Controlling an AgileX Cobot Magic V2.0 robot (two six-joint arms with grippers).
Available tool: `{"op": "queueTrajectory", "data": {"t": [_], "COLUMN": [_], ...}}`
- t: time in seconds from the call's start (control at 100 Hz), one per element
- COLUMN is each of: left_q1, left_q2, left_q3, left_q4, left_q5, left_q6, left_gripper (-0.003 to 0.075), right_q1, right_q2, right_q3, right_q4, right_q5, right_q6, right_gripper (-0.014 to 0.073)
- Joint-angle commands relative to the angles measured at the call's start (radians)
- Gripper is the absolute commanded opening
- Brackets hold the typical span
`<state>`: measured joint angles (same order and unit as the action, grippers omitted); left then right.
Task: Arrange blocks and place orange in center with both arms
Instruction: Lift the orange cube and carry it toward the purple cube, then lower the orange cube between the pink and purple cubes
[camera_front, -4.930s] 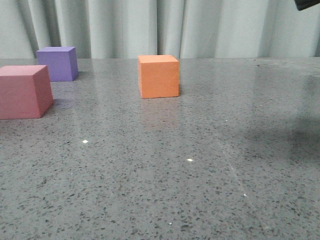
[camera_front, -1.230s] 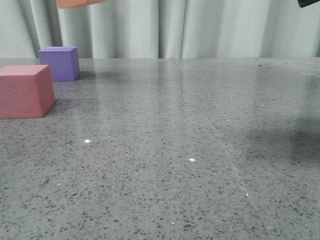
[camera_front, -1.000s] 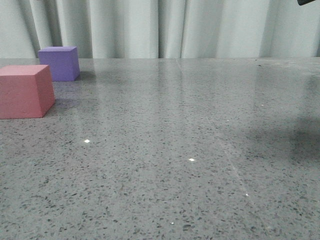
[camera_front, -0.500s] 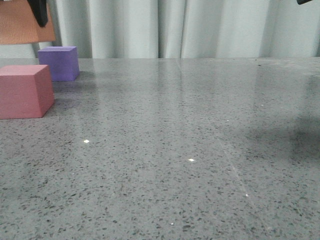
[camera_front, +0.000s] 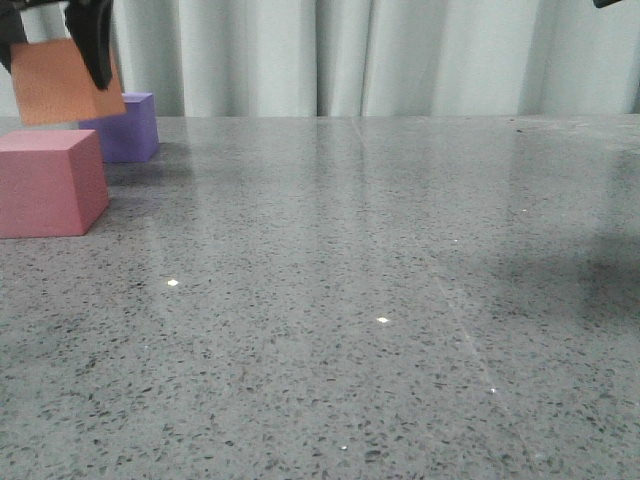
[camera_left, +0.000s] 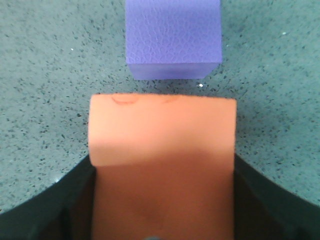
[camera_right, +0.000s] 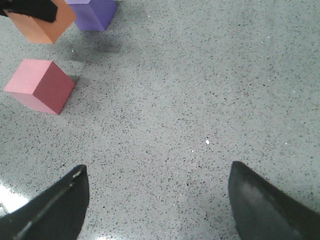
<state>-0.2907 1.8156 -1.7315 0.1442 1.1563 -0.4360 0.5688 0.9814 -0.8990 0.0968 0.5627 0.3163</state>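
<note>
The orange cube (camera_front: 62, 82) hangs in the air at the far left, held between the dark fingers (camera_front: 95, 40) of my left gripper (camera_left: 161, 200), which is shut on it. It hovers above the gap between the pink cube (camera_front: 50, 182) in front and the purple cube (camera_front: 132, 128) behind. In the left wrist view the orange cube (camera_left: 162, 160) fills the jaws and the purple cube (camera_left: 173, 37) lies just beyond it. My right gripper (camera_right: 158, 172) hangs open high over bare table, well to the right; it sees the orange cube (camera_right: 45, 25), pink cube (camera_right: 40, 85) and purple cube (camera_right: 94, 12) far off.
A grey speckled tabletop (camera_front: 380, 300) stretches out to the right of the cubes. Pale curtains (camera_front: 350, 55) close the back. A dark corner of the right arm (camera_front: 615, 4) shows at the top right of the front view.
The orange cube, which stood mid-table earlier, was lifted out of view and has come down at the far left in my left gripper, lower than half a second ago. The right arm has not moved.
</note>
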Motion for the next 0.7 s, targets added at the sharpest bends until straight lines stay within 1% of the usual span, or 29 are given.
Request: {"op": "queueTrajectory", "data": {"t": [0.0,0.34,0.69], "left_q1": [0.002,0.002,0.002], "left_q2": [-0.023,0.026,0.04], "left_q3": [-0.025,-0.025,-0.025], "left_q4": [0.001,-0.001,-0.006], "left_q5": [-0.044,-0.07,-0.061], "left_q6": [-0.013,-0.013,-0.013], "left_gripper": [0.0158,0.0158,0.016], "right_q1": [0.0,0.0,0.0], "right_q2": [-0.018,-0.018,-0.018], "right_q3": [-0.027,-0.027,-0.027], "right_q4": [-0.008,-0.008,-0.008], "right_q5": [-0.073,-0.076,-0.078], "right_q6": [-0.008,-0.008,-0.008], "right_gripper": [0.0569,0.0569,0.0569]}}
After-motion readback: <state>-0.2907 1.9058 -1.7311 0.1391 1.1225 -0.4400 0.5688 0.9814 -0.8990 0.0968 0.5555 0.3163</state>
